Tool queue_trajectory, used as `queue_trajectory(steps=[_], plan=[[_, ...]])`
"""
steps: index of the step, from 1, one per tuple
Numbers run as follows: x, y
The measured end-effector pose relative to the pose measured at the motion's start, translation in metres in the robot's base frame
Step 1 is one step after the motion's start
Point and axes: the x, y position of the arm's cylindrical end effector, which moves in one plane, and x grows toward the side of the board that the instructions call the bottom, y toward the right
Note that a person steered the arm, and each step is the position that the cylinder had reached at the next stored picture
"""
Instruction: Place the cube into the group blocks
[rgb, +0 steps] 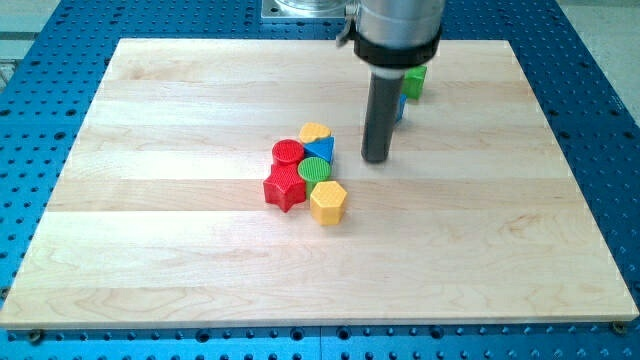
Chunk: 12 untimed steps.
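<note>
Arm comes in from the view's top, rod hanging straight down, vertical. No claw on this rig, so nothing released or clenched; just my tip (376, 159) resting on the wooden desk (180, 250). Tip sits just right of the cluster, near the blue triangle (321, 149), not touching it.

Cluster near desk centre, blocks packed together: yellow heart (315, 132) at top, red cylinder (288, 152), blue triangle, green cylinder (315, 169), red star (283, 187), yellow hexagon (328, 202) at bottom.

Green cube (415, 81) is well apart, up toward the view's top right, behind the rod. Beside it a blue block (401, 108), mostly hidden by the rod, shape unclear.
</note>
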Motion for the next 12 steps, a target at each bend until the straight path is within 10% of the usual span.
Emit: queue_trajectory(steps=[1,3,6,9,11,12], plan=[[-0.044,-0.038],[0.007,-0.057],[-0.089,-0.03],[-0.084,0.028],[0.025,0.076],[-0.021,0.072]])
